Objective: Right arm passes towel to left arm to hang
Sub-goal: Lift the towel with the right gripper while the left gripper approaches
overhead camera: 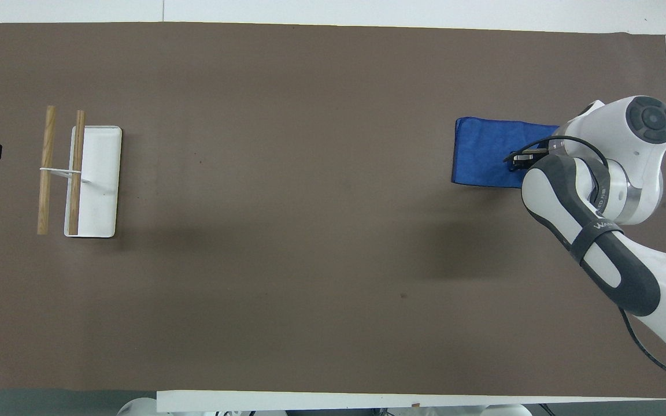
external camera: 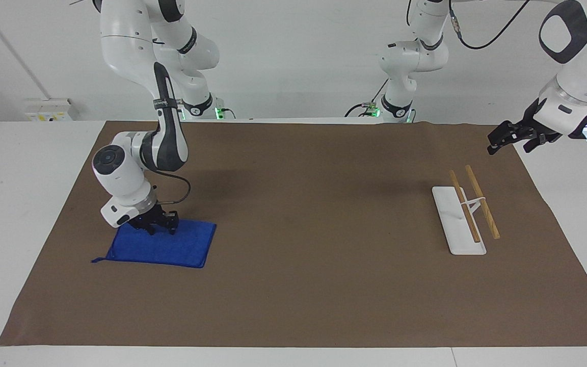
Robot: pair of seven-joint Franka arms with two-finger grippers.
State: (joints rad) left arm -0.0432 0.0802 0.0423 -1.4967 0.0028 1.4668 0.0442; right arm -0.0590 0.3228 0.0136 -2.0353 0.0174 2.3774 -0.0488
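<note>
Bent low, right arm (external camera: 163,137) presses its jaws onto the towel (external camera: 163,246); they are partly open, but whether they are closing cannot be told.

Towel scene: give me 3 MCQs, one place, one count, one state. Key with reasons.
1. Where is the towel?
A. toward the right arm's end of the table
B. on the rack
C. in the left gripper

2. How many wooden rods does the rack carry?
A. one
B. two
C. four

3. How does the towel lie?
A. flat on the mat
B. draped over a rod
C. lifted clear

Key: A, it lies under the right gripper. B, two rods run side by side. A, it lies spread flat; the left gripper waits over the mat's edge.
</note>
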